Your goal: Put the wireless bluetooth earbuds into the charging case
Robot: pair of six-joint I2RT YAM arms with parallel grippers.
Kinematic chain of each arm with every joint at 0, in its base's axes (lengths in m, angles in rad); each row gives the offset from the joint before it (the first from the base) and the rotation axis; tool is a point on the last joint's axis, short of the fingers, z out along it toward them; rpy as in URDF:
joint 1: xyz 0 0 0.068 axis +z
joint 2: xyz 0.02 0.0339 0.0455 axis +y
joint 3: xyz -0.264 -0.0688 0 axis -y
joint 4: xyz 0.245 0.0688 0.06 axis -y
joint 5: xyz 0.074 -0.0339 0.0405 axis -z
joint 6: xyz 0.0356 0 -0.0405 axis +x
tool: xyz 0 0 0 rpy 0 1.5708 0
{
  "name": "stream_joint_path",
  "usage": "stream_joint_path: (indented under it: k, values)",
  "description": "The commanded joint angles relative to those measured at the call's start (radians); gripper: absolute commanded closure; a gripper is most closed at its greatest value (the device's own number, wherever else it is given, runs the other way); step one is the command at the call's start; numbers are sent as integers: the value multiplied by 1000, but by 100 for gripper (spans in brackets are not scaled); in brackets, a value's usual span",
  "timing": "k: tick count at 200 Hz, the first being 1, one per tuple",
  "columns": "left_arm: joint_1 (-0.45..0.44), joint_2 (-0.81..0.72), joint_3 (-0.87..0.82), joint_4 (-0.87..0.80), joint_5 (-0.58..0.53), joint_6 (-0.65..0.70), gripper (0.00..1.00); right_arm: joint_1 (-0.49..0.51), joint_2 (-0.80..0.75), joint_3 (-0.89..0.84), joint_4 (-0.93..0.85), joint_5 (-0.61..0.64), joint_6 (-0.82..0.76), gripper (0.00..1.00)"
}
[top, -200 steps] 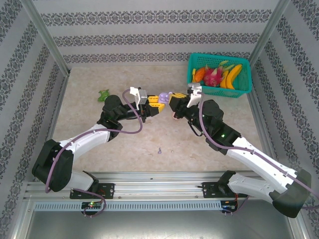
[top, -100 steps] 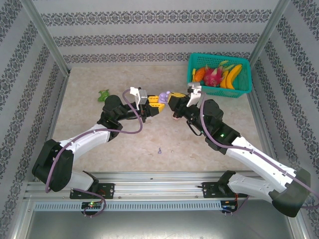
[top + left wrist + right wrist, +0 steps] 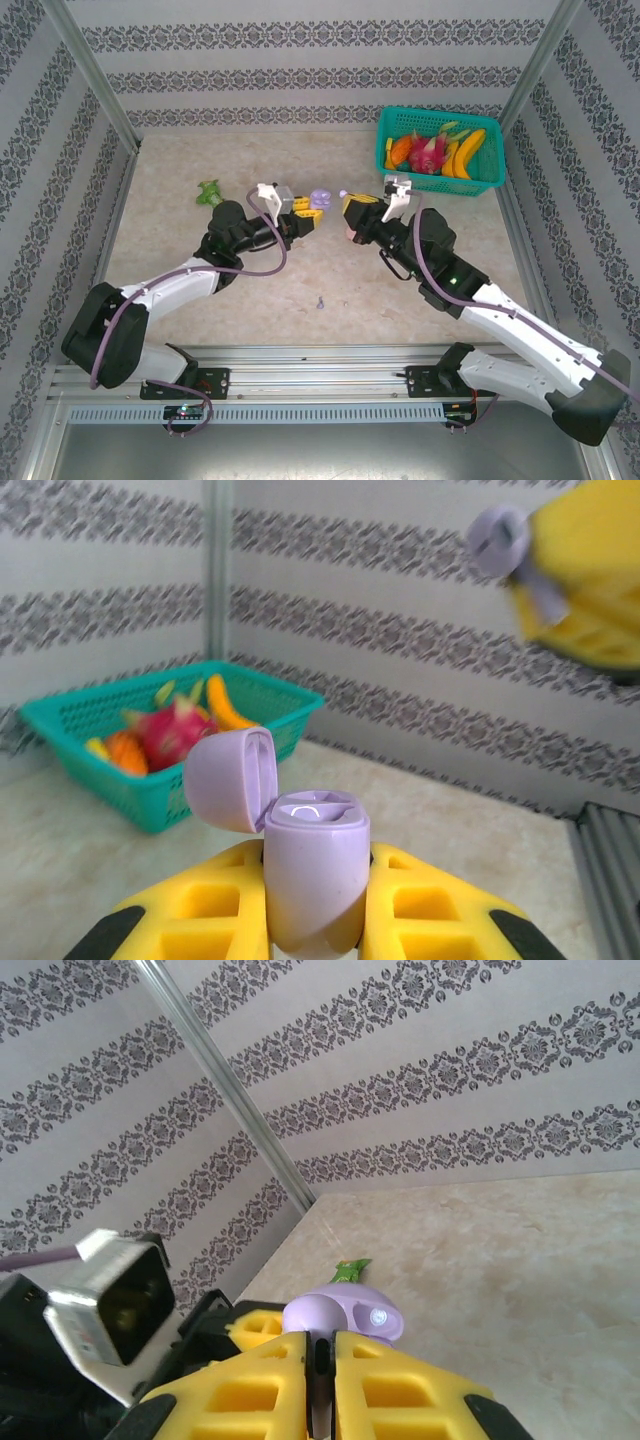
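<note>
The left gripper (image 3: 315, 905) clamps the open purple charging case (image 3: 315, 865) upright (lid (image 3: 230, 780) flipped toward nine o'clock), presumably so the right gripper (image 3: 320, 1355), pinching a purple earbud (image 3: 497, 540) at one o'clock, can seat it.

From above and behind I see the whole tabletop (image 3: 300, 290); my wrist cameras sit close, facing each other, both sharing the open purple case (image 3: 315, 880).
</note>
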Motion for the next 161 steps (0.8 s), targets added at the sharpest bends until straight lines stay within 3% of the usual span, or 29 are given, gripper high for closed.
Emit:
stream_joint_path:
  k: [1,40,74,161]
  values:
    - [16,-78,-61,25,-130,35,100,4,-27,-52,-43,7,41,89]
    - [41,-177,-142,39,-221,37,100,21,30,-194,-24,12,120,90]
    - [43,-229,-150,2,-239,39,100,67,178,-268,42,53,196,92]
    - [43,-298,-182,10,-286,23,100,144,622,-117,90,83,381,92]
